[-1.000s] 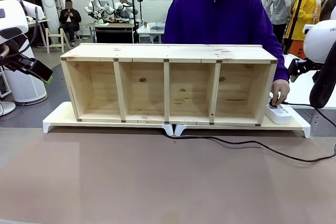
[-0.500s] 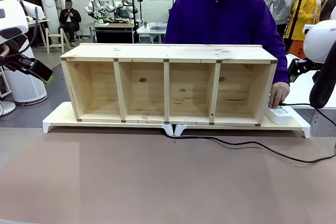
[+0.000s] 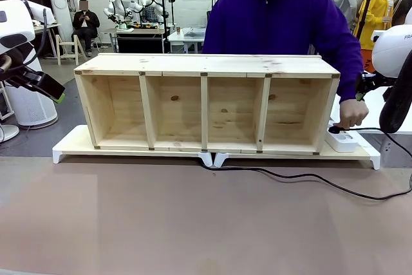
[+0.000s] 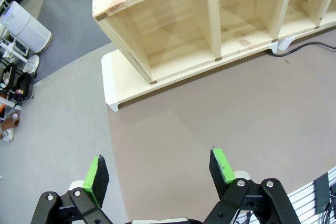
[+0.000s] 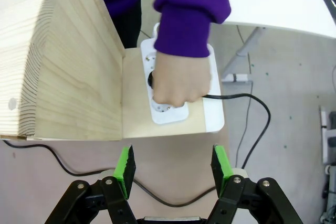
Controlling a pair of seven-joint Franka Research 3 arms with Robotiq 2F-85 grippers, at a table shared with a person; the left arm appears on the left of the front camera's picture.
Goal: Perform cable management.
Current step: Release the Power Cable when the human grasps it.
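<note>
The cable (image 3: 302,175), a thin black cord, runs from under the middle of the wooden shelf across the brown table to the right edge. In the right wrist view the cable (image 5: 239,97) leaves the person's fist (image 5: 176,85) and loops down to the right. That fist is closed over the plug on the white power strip (image 5: 173,114), so the plug is partly hidden. My right gripper (image 5: 173,165) hangs open just above and in front of the strip, holding nothing. My left gripper (image 4: 157,169) is open over bare table, far off at the left (image 3: 58,96).
A four-compartment wooden shelf (image 3: 206,66) lies on its side on a low white-edged riser (image 3: 71,146) across the table's far half. The person in a purple hoodie (image 3: 277,17) stands behind it. A white table (image 5: 283,3) stands to the right.
The person's hand on the power strip has drawn up from a flat press into a fist around the plug, and the person has straightened. Neither gripper has moved.
</note>
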